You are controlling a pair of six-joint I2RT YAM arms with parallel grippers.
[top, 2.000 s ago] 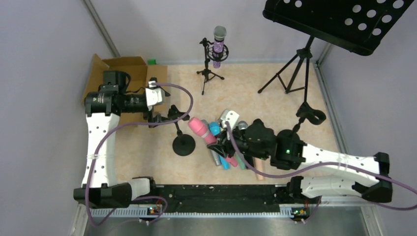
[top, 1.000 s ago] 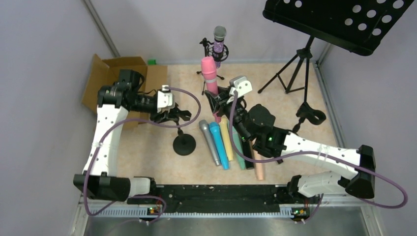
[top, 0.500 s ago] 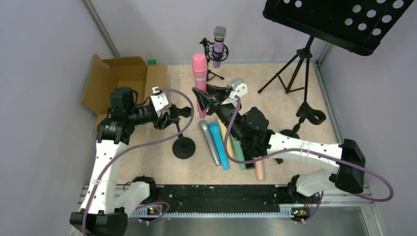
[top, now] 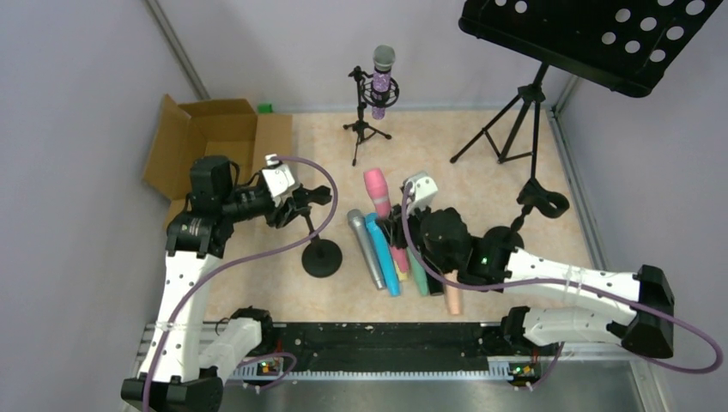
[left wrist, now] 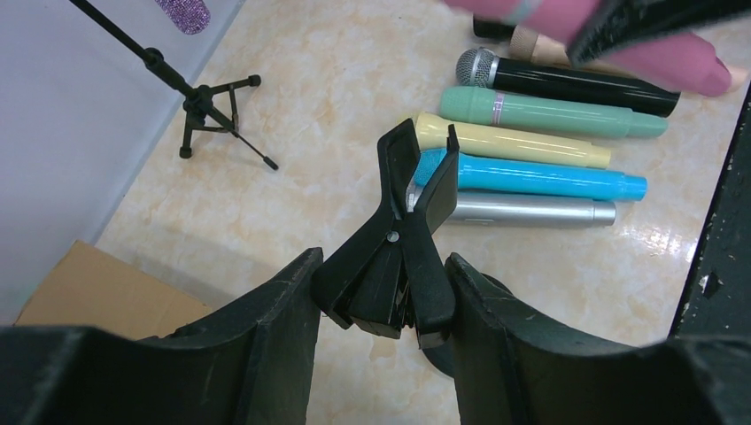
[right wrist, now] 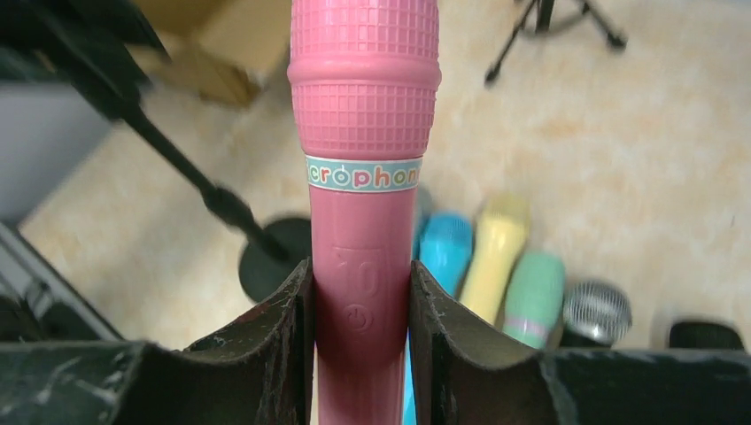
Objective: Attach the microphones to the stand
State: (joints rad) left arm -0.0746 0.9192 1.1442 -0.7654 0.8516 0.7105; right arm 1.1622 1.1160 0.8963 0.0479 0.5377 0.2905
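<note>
In the right pincer (right wrist: pixel 361 292) the pink microphone (right wrist: pixel 363 133) is clamped by its handle, jaws drawn in narrow against both sides, head pointed away from the arm bases. It is held tilted above the far end of the row laid flat on the desk (top: pixel 275 292): silver microphone (left wrist: pixel 531 210), blue microphone (left wrist: pixel 540 177), yellow microphone (left wrist: pixel 522 146), teal microphone (left wrist: pixel 558 115), black microphone (left wrist: pixel 584 87), peach microphone (top: pixel 452 296). The left pincer (left wrist: pixel 381 264) is closed partway on the black clip (left wrist: pixel 398 221) of the round-based stand (top: pixel 322 256). The purple microphone (top: pixel 383 73) is seated in the tripod stand (top: pixel 367 129) at the back.
</note>
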